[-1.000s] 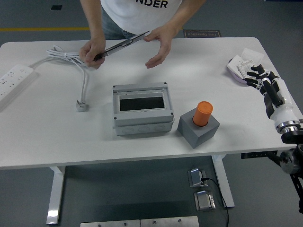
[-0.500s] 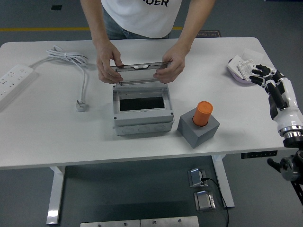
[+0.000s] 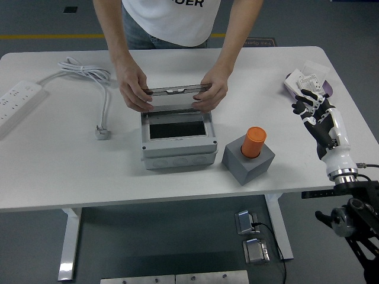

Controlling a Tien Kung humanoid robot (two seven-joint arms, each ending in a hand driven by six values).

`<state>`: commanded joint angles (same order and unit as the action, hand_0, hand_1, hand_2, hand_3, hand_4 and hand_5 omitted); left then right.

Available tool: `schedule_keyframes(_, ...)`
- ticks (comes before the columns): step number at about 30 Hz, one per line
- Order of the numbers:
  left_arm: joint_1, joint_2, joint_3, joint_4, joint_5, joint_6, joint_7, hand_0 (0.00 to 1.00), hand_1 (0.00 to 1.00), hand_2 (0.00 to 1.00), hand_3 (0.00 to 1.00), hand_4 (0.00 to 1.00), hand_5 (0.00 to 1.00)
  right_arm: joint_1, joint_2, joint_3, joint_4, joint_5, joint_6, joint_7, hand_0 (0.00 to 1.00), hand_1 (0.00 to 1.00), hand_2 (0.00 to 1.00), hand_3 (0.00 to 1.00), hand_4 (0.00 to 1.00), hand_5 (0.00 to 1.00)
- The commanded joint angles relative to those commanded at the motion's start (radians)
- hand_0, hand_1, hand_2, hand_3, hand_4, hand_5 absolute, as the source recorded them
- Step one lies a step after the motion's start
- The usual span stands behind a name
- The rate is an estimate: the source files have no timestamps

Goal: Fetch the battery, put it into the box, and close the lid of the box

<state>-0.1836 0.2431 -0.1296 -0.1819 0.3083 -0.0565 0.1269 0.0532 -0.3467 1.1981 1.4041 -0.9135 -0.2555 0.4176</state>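
An orange cylindrical battery (image 3: 256, 141) stands upright in a grey block holder (image 3: 248, 160) right of centre. A grey box (image 3: 177, 135) sits mid-table with its dark opening facing up. A person at the far side holds the box's lid (image 3: 176, 97) with both hands at the box's back edge, tilted up. My right hand (image 3: 308, 105) hovers at the table's right side, fingers spread and holding nothing, well to the right of the battery. My left arm is out of sight.
A white power strip (image 3: 16, 99) lies at the left edge, with a coiled white cable (image 3: 86, 71) and its plug (image 3: 102, 132) beside it. A white packet with papers (image 3: 305, 84) lies at the far right, just behind my right hand.
The person brought the lid down from the table's far edge and set it against the box's back edge. My right hand moved left, inward over the table.
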Motion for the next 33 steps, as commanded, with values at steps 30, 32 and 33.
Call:
schedule_keyframes(30,0.003,-0.002,-0.030,0.001,0.028,-0.002,0.008,0.732,0.746,0.721,0.685,0.572,0.480,0.063,0.020,-0.111,-0.039,-0.041,0.033,-0.052,0.819,0.779,0.870,0.912,0.909,0.339)
schedule_keyframes(32,0.003,-0.002,-0.031,0.001,0.029,-0.002,0.009,0.732,0.746,0.721,0.685,0.572,0.480,0.065,0.019,-0.118,-0.040,-0.041,0.033,-0.053,0.819,0.779,0.870,0.912,0.909,0.339)
schedule_keyframes(33,0.002,-0.002,-0.031,0.001,0.029,-0.002,0.009,0.732,0.746,0.721,0.685,0.572,0.480,0.066,0.020,-0.120,-0.041,-0.041,0.033,-0.054,0.819,0.779,0.870,0.912,0.909,0.339)
